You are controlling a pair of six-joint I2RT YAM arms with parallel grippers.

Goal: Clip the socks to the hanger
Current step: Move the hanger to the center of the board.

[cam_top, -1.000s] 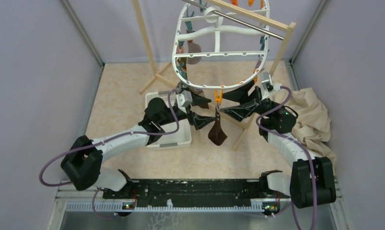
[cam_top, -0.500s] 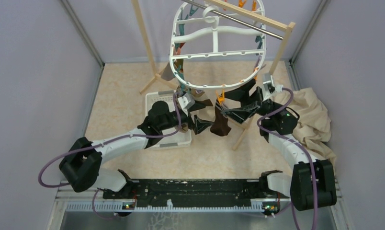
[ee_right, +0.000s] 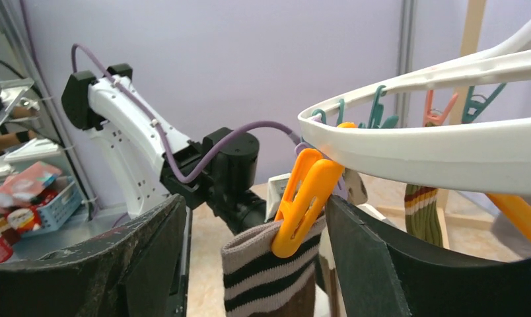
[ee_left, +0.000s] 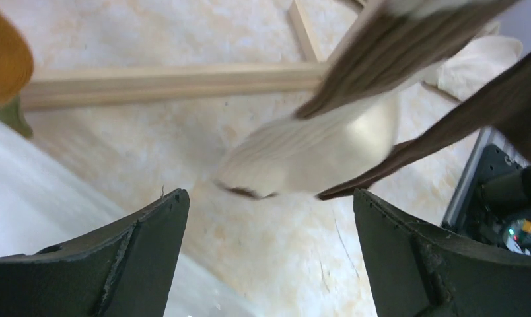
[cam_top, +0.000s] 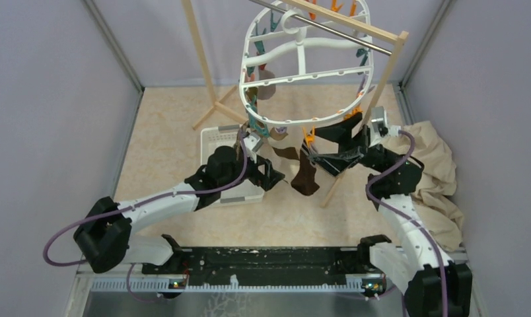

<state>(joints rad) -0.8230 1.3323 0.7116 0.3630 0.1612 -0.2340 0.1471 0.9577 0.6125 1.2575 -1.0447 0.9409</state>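
Both sets of jaws are gaping wider than a second ago, holding nothing. Left gripper (ee_left: 269, 198) is sitting lower and nearer its base than before, clear of the sock (cam_top: 306, 175). Right gripper (cam_top: 330, 148) is flanking the orange peg (ee_right: 309, 198). Sock is hanging from that peg on the hanger (cam_top: 283, 121) near rim, which is sitting in about the same place as before.

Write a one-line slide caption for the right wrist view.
Orange peg on the white hanger clamps a striped sock by its cuff, framed by the open right end effector.
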